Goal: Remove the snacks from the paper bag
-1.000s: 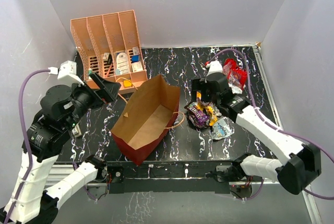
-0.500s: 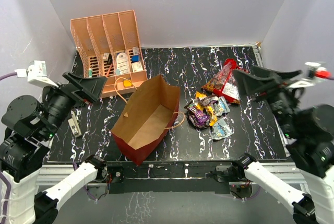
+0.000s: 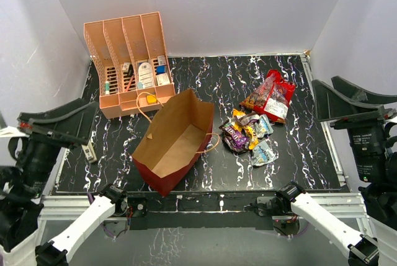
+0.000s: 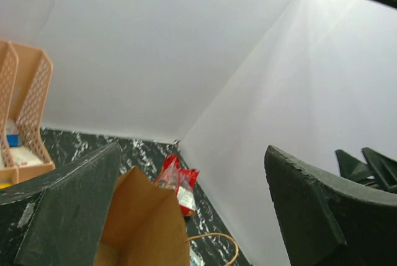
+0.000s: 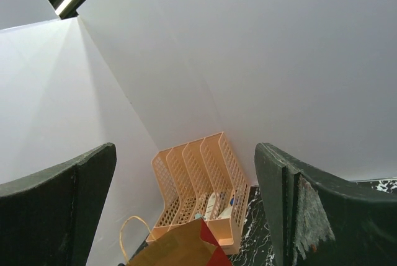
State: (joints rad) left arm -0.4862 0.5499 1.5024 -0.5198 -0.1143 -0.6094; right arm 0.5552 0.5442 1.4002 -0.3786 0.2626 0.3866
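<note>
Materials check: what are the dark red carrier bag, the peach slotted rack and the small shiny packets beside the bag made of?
The dark red carrier bag looks like matte paper, with a brown kraft inside and crisp fold creases. The peach slotted rack is likely moulded plastic, with smooth uniform walls and perforated sides. The small shiny packets are probably foil or metallised film, crinkled and catching glare.

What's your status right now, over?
Left pincer open, empty; right pincer open, empty. Snacks lying on table right of paper bag. No snack visible inside bag. Nothing blocking.
</note>
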